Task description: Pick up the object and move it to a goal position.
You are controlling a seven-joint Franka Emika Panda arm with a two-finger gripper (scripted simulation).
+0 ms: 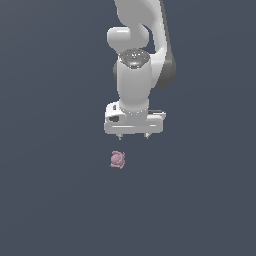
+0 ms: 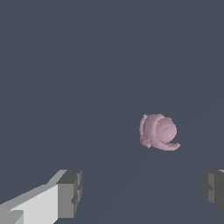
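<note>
Gripper (image 1: 133,136) held above pink object (image 1: 117,159), jaws spread wide and empty, presumably for a descent onto it.

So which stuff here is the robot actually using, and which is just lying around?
For the job:
- the pink lump, which must be picked up; it sits apart from the arm, not yet held
- the end effector, open, hanging above the lump

Just lying around:
- nothing else shows, only the plain dark grey floor
- no goal marker can be seen
</note>
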